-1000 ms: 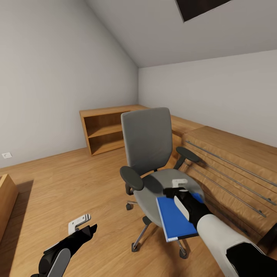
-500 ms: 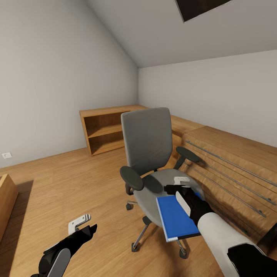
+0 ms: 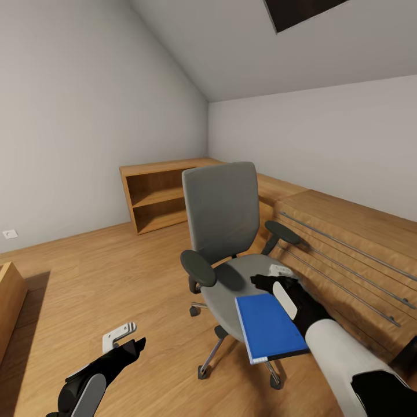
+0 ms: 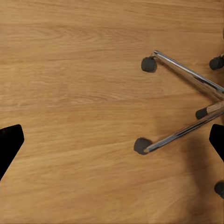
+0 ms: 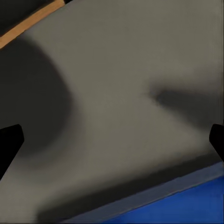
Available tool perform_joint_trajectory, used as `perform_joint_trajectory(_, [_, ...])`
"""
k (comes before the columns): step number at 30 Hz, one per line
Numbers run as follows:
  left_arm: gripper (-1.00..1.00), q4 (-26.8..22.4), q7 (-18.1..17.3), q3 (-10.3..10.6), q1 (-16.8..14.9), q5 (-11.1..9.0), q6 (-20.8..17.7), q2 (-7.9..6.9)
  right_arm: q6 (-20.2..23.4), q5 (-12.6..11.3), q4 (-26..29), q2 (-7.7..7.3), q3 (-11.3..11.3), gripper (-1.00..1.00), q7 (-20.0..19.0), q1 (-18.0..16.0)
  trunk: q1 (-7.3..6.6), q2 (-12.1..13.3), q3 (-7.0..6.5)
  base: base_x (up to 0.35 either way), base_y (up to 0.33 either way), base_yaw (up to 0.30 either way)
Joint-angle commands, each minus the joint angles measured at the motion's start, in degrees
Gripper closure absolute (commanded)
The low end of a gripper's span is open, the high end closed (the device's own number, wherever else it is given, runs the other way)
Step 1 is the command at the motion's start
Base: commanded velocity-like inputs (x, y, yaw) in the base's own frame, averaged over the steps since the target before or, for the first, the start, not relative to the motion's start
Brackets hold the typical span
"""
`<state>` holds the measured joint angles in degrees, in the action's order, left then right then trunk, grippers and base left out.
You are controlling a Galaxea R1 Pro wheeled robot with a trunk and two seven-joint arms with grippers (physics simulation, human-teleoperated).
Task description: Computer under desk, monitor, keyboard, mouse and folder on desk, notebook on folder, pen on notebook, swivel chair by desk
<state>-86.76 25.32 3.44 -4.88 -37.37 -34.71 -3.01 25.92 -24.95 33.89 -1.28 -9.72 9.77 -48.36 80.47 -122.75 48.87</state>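
Folder on swivel chair seat, overhanging front edge. Your right gripper spread wide, low over seat at folder's far edge, nothing pinched. Left gripper spread, idle above floor. Folder transfer not begun; all desk steps left.

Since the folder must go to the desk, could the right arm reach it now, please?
Probably yes: the right gripper hovers open over the chair seat, beside the folder, with nothing between them.
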Motion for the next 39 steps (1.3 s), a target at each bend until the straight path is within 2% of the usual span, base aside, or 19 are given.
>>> perform_joint_trajectory(1, [-1.00,-0.1,0.6,0.1,0.0,-0.6,-0.1,-0.05,0.6,-1.5,0.4,-0.44,-0.4,-1.00,0.5,0.1,-0.01,0.0,0.06,0.000,0.000,-0.048])
perform_joint_trajectory(3, [-1.00,-0.1,0.5,0.0,0.0,-0.7,-0.1,-0.10,2.7,-6.0,1.6,-1.85,-0.3,-1.00,0.5,0.4,-0.01,0.0,0.06,0.000,0.000,-0.142])
perform_joint_trajectory(4, [-1.00,0.0,0.5,0.0,0.0,-0.7,0.0,-0.11,3.2,-7.1,1.8,-2.19,-0.3,-1.00,0.5,0.4,-0.01,0.0,0.06,0.000,0.000,-0.192])
perform_joint_trajectory(5, [-1.00,0.0,0.5,0.0,0.0,-0.7,0.0,-0.14,5.3,-11.9,2.6,-3.96,-0.3,-1.00,0.5,0.6,-0.01,0.0,0.06,0.000,0.000,-0.248])
perform_joint_trajectory(6, [-1.00,0.0,0.5,0.0,0.0,-0.7,0.0,-0.14,5.9,-14.2,2.8,-4.73,-0.3,-1.00,0.5,0.6,-0.01,0.0,0.06,0.000,0.000,-0.262])
perform_joint_trajectory(12, [-1.00,0.0,0.5,0.0,0.0,-0.7,0.0,-0.13,7.2,-21.9,3.1,-7.04,-0.2,-1.00,0.4,0.7,-0.01,0.0,0.04,0.000,0.000,-0.279])
perform_joint_trajectory(13, [-1.00,0.0,0.5,0.0,0.0,-0.7,0.0,-0.14,7.6,-25.2,3.1,-8.16,-0.2,-1.00,0.3,1.0,-0.01,0.0,0.03,0.000,0.000,-0.289])
perform_joint_trajectory(14, [-1.00,0.0,0.5,0.0,0.0,-0.6,0.0,-0.13,7.8,-30.5,3.1,-9.50,-0.2,-1.00,0.2,1.5,-0.01,0.0,0.01,0.000,0.000,-0.290])
perform_joint_trajectory(15, [-1.00,0.0,0.6,0.0,0.0,-0.6,0.1,-0.14,7.9,-31.9,3.0,-9.82,-0.2,-1.00,0.2,1.7,-0.01,0.0,-0.01,0.000,0.000,-0.290])
perform_joint_trajectory(17, [-1.00,0.0,0.6,0.0,0.0,-0.6,0.1,-0.13,7.9,-36.6,3.0,-11.21,-0.2,-1.00,0.2,2.4,-0.01,0.0,-0.05,0.000,0.000,-0.290])
perform_joint_trajectory(19, [-1.00,0.0,0.6,0.0,0.0,-0.5,0.1,-0.10,7.9,-38.8,2.9,-11.85,-0.3,-1.00,0.1,2.8,-0.01,0.0,-0.09,-0.007,0.008,-0.291])
perform_joint_trajectory(24, [-1.00,0.0,0.7,0.0,0.0,-0.2,0.2,-0.07,7.9,-40.8,2.7,-12.27,-0.4,-1.00,0.1,3.3,-0.01,0.0,-0.19,-0.137,0.155,-0.291])
perform_joint_trajectory(32, [-1.00,0.0,0.8,-0.1,0.0,-0.5,0.1,-0.19,7.8,-41.3,1.5,-12.12,-0.6,-1.00,-0.1,3.4,-0.01,0.0,-0.23,-0.158,0.176,-0.294])
perform_joint_trajectory(35, [-1.00,-0.1,0.6,-1.3,0.0,-0.6,0.0,-0.26,7.7,-41.3,1.1,-11.83,-0.6,-1.00,-2.2,3.5,-0.01,0.0,-0.23,-0.009,0.009,-0.297])
perform_joint_trajectory(39, [-1.00,-0.6,0.6,-5.8,0.0,-0.8,0.0,-0.08,7.7,-41.3,-0.3,-11.80,-0.5,-1.00,-3.9,3.5,-0.01,0.0,-0.23,-0.002,0.002,-0.298])
